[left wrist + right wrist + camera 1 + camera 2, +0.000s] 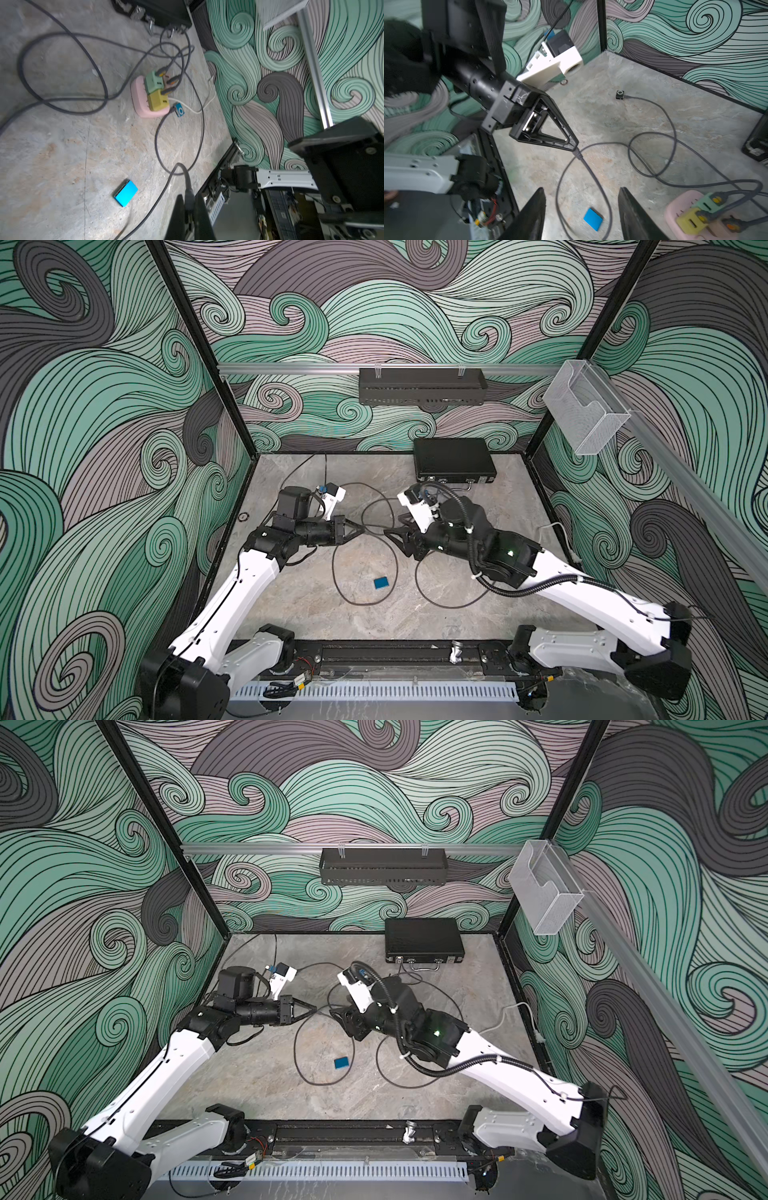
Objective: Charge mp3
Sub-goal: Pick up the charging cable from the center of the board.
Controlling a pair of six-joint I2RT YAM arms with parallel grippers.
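Note:
A flat blue mp3 (381, 583) (341, 1062) lies on the marbled table, inside a loop of grey cable; it also shows in the wrist views (125, 193) (592, 219). My left gripper (363, 529) (189, 197) is shut on the grey cable's plug (578, 154), held above the table behind the mp3. My right gripper (388, 533) (581, 189) faces it from the right, close by, open with nothing between its fingers. In the right wrist view the mp3 and the cable loop lie below the gap between its fingers.
A pink power strip (143, 104) (675, 209) holds green and yellow adapters with several grey cables. A second small blue player with a round button (179, 109) lies against it. A black case (455, 460) stands at the back. A small black player (619, 94) lies at the back left.

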